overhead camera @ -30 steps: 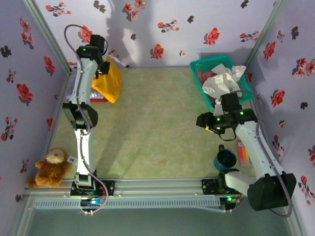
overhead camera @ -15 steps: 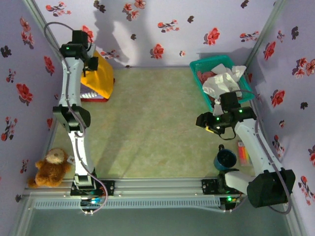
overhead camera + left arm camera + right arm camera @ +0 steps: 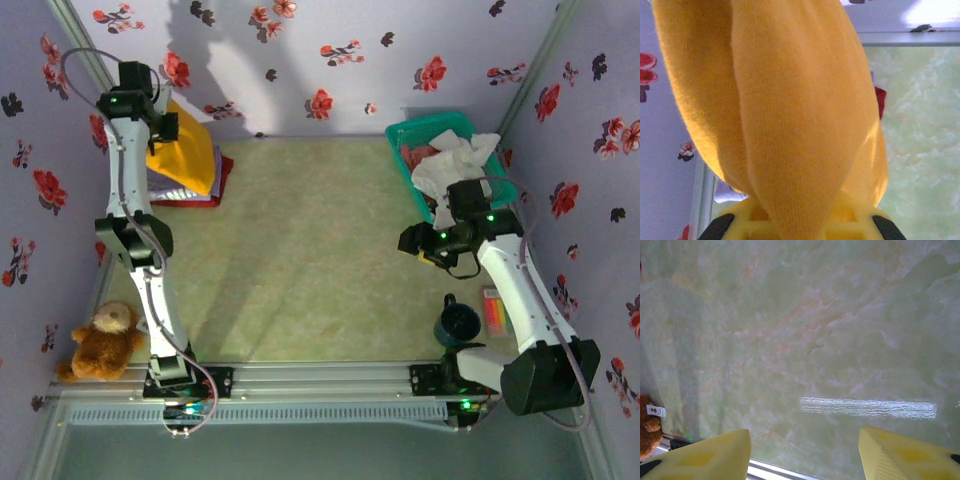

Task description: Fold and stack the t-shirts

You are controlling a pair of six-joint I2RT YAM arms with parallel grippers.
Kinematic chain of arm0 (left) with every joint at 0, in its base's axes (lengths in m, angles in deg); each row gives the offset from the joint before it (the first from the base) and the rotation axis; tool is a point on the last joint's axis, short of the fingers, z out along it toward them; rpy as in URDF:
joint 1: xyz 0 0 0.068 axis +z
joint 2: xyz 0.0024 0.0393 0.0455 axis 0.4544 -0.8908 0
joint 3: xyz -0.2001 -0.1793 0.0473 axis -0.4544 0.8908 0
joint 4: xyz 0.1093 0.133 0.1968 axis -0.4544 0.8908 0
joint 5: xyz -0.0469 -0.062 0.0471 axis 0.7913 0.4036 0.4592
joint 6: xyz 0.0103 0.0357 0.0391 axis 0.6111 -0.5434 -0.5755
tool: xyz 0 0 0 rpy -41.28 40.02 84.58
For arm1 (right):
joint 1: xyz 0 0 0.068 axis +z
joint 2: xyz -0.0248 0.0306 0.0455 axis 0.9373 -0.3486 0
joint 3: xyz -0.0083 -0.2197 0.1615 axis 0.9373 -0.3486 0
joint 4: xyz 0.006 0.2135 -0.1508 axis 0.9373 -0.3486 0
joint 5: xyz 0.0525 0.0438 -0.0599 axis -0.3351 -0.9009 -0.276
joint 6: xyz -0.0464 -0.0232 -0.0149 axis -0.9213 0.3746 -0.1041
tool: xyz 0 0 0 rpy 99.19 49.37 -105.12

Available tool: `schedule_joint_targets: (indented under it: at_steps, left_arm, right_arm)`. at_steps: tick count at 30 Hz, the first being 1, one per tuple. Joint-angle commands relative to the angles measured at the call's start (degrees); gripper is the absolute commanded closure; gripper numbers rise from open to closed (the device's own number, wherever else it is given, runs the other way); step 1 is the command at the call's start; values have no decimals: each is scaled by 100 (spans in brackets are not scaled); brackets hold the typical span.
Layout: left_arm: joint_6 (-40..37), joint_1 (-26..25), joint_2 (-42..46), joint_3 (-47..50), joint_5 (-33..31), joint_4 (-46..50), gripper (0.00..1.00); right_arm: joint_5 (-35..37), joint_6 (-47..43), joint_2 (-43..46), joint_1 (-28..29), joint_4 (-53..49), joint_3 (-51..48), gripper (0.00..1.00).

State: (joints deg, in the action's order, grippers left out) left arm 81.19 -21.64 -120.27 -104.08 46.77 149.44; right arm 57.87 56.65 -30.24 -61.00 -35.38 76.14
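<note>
Left arm [image 3: 122,175] raised far back, left gripper [image 3: 166,127] pinching orange t-shirt [image 3: 790,100] — right gripper [image 3: 804,444] parted.

A brown teddy bear [image 3: 100,340] sits at the near left corner of the pale green marbled tabletop [image 3: 300,240], with a small white tag [image 3: 147,325] just beside it. A teal basket [image 3: 425,123] stands in the far right corner, and by the right edge towards the front are a dark blue mug [image 3: 457,323] and, just beside it, a small orange-and-pink packet [image 3: 493,308]. Lilac walls [image 3: 330,60] printed with red and dark flowers close three sides, and a metal rail [image 3: 320,375] runs along the near edge
</note>
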Motion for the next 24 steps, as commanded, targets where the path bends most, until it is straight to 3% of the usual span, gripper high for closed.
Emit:
schedule_joint_targets:
  at_steps: [1, 10, 24]
  left_arm:
    - [-220, 148, -415, 203, 145, -447, 100]
    - [11, 469, -1197, 358, -52, -640, 100]
    - [227, 367, 19, 278, 706, -335, 100]
  right_arm:
    - [-112, -53, -94, -33, -229, 224, 40]
    - [-140, -71, -261, -27, -298, 263, 40]
    - [-225, 17, -279, -18, 133, -138, 40]
